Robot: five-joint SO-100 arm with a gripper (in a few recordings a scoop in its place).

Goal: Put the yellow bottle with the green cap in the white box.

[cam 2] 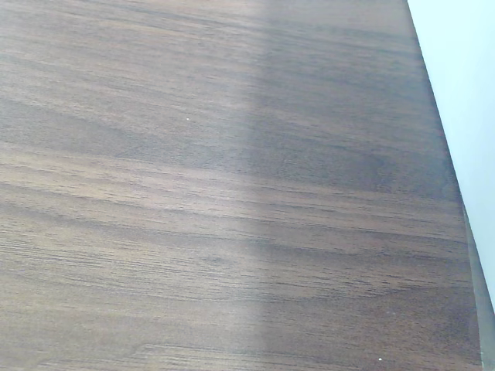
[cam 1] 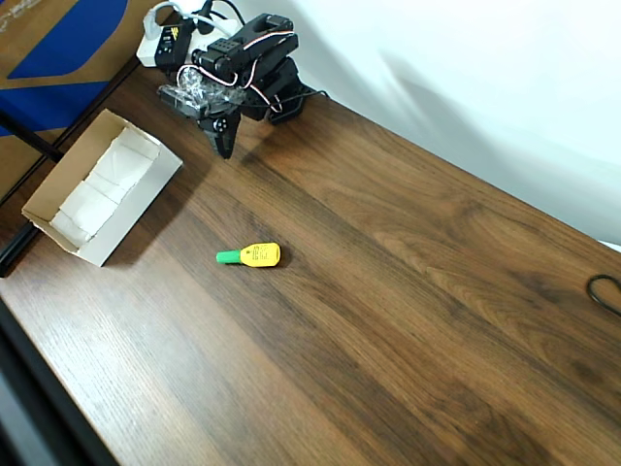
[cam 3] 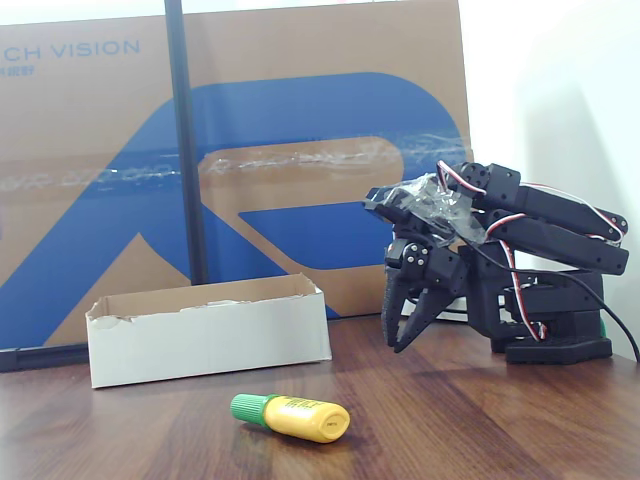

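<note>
The yellow bottle with the green cap [cam 1: 249, 255] lies flat on the wooden surface [cam 1: 408, 291], well apart from the white box [cam 1: 102, 187]. The gripper [cam 3: 402, 330] hangs near the arm's base, jaws shut, holding nothing.

Yellow bottle [cam 1: 260, 254] with green cap [cam 1: 227, 257]; white box [cam 1: 132, 216], tan inside; black gripper [cam 3: 405, 326]; dark wood-grain desk [cam 1: 408, 320].

Dark brown wood-grain surface [cam 1: 408, 291], smooth, faint sheen; small yellow plastic bottle [cam 3: 300, 417], glossy; white cardboard box [cam 3: 210, 340], matt; black plastic fingers [cam 3: 410, 320].
</note>
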